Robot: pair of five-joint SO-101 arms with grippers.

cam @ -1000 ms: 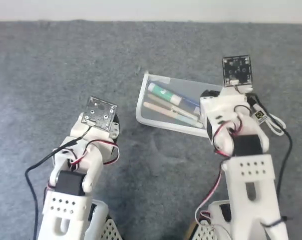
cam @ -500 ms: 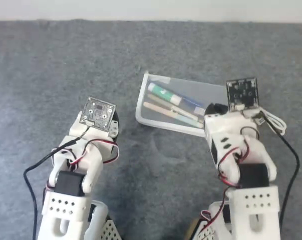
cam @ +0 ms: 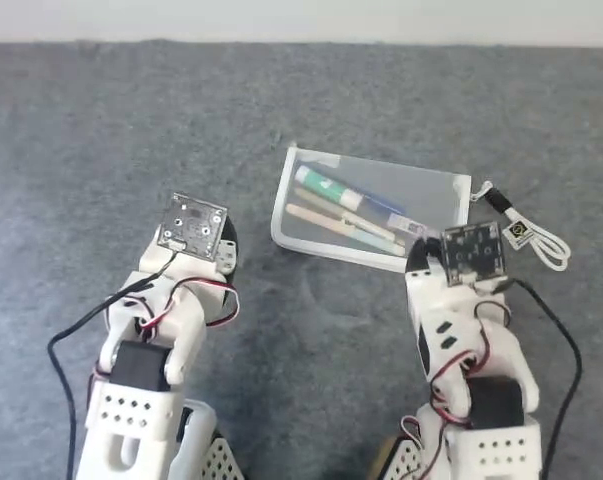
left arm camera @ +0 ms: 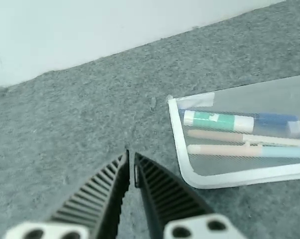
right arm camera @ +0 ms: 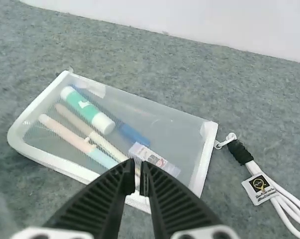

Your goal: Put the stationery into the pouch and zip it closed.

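Left gripper [left arm camera: 131,162] and right gripper [right arm camera: 138,172] are pinched shut, empty. Pouch [cam: 433,186] lies flat just beyond the right one, stationery [cam: 331,190] inside, seemingly zipped. I'd worry about snagging its cord [cam: 541,243] on a swing, dragging the pouch.

- No words or numbers can be read anywhere.
- The white tag [right arm camera: 259,185] on the cord [right arm camera: 284,203] beside the pouch [right arm camera: 162,128] carries a round yellow-and-black emblem with lines of print under it, too small to read.
- A small white label [right arm camera: 150,156] on an item inside the pouch bears reddish print, not legible.
- The green stick [right arm camera: 87,109] in the pouch shows a small white mark, unreadable.
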